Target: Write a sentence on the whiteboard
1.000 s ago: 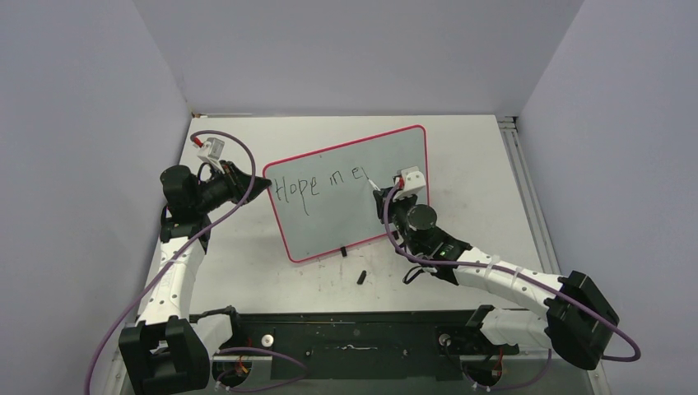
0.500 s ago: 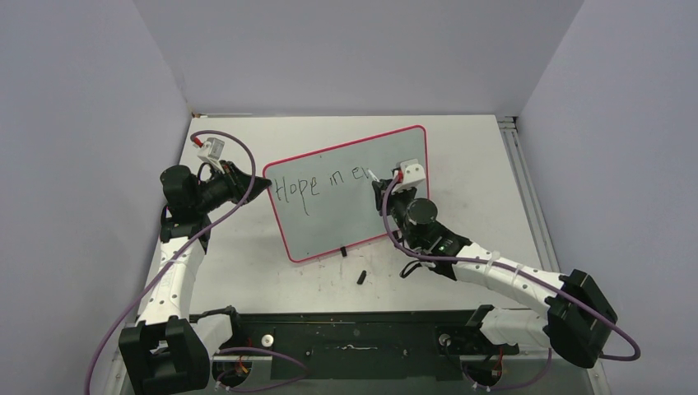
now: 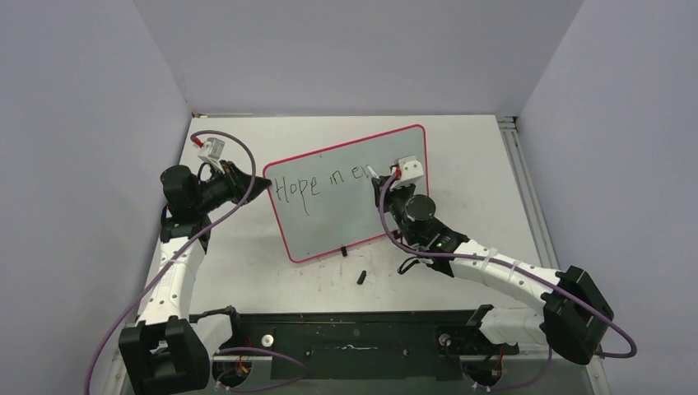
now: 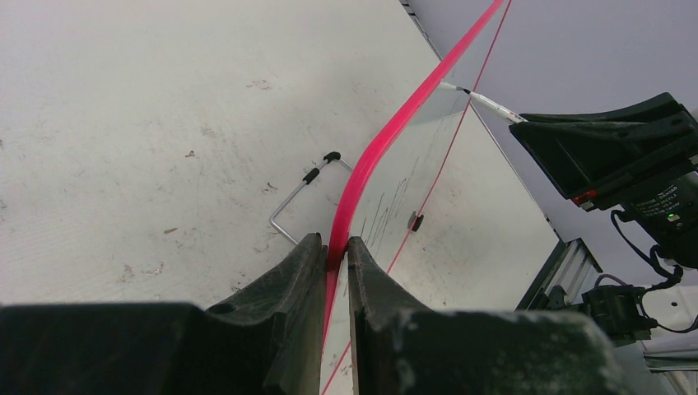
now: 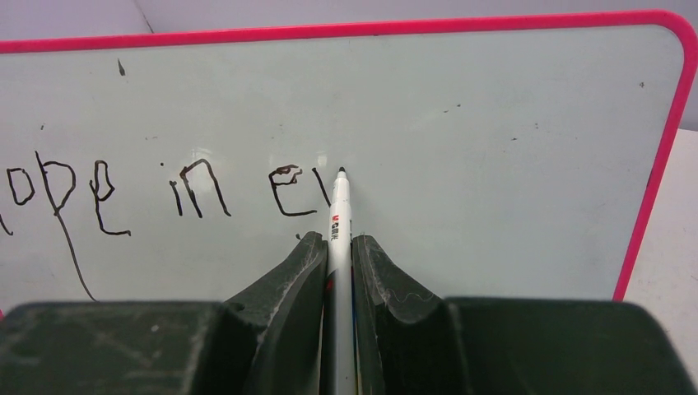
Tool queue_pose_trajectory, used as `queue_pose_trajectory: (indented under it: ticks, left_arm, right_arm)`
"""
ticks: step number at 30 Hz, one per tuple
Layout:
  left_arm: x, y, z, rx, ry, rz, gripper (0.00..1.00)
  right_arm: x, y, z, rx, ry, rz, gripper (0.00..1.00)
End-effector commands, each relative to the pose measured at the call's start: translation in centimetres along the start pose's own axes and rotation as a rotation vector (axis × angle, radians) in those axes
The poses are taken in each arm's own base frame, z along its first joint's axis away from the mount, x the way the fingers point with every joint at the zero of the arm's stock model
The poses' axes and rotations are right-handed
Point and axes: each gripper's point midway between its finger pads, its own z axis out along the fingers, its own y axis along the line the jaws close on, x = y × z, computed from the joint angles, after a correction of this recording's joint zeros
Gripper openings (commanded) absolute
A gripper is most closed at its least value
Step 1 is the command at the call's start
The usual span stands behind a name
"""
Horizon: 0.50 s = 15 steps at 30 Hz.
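We see the whiteboard (image 3: 350,197) standing tilted near the middle of the table (image 3: 477,164), its left rim turned toward the table's left edge. The left gripper (image 4: 336,243) is clenched on that pink rim, one finger on each face. A bent wire stand (image 4: 298,196) shows behind the board.

The right gripper (image 5: 337,240) grasps a white marker (image 5: 338,206) roughly level between its fingers, the black tip touching the board. The sentence (image 3: 317,184) runs along the upper part of the board from its left side and reads "Hope in e" plus one more stroke right at the tip.

A small black cap (image 3: 361,276) lies on the table between the board's lower rim and the near edge, just beside a black foot (image 3: 342,251).

Right of the tip, pale surface runs on to the right rim. Open tabletop lies toward the far and right edges.
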Motion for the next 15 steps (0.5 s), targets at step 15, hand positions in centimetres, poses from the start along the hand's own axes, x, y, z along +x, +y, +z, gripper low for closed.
queue_pose_trajectory:
  ticks: [15]
  left_arm:
    - [-0.8,-0.9,0.0,0.022,-0.007,0.027,0.12]
  right_arm:
    - [-2.0,-0.9,-1.8,-0.006,-0.059,0.049,0.05]
